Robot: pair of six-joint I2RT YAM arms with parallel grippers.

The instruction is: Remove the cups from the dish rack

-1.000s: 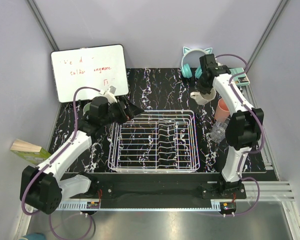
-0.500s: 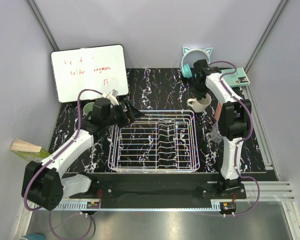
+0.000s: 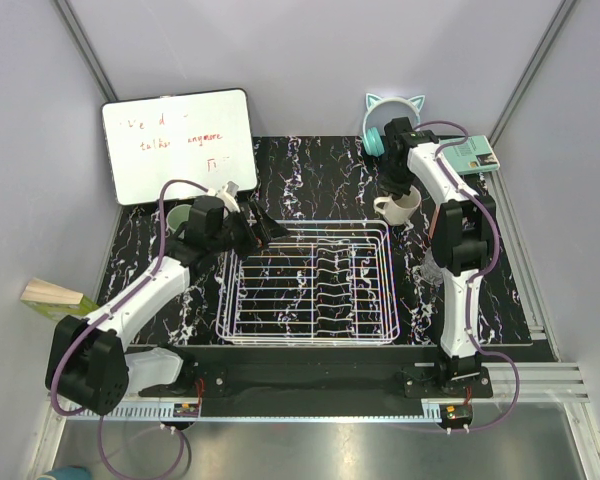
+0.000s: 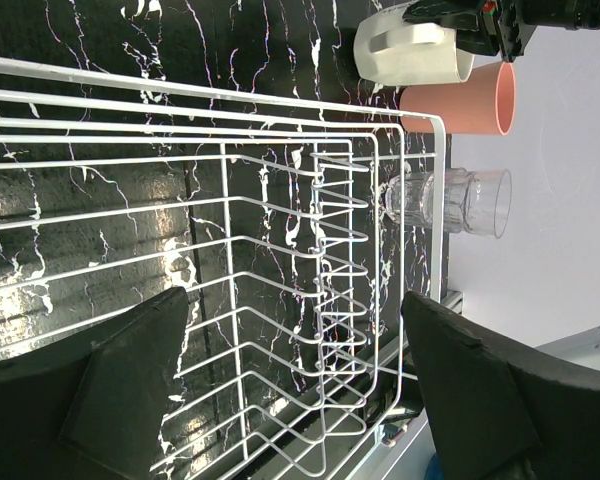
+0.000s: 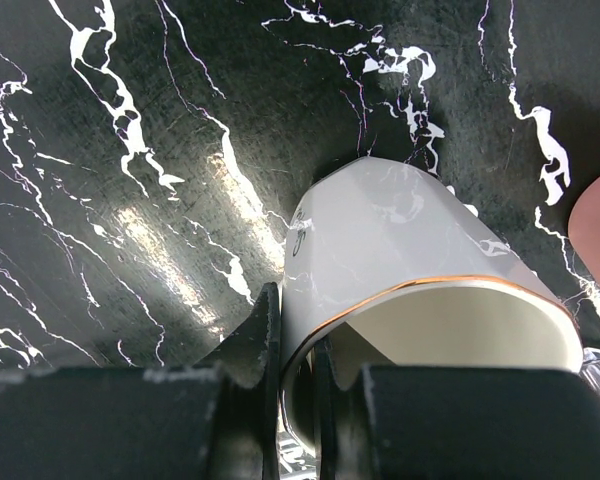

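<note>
Placement seems the aim: the right gripper (image 5: 292, 360) pinches the cream mug (image 5: 410, 250) by its rim, upright beyond the dish rack (image 3: 308, 341), while the left gripper (image 3: 265, 226) gapes empty.

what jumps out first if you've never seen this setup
The white wire dish rack fills the middle of the marbled table, with no cups in it. Beyond its far-right corner, the right tool is shut on the rim of a cream mug. A whiteboard with red writing leans at the far left, teal cat-ear headphones at the back.
</note>
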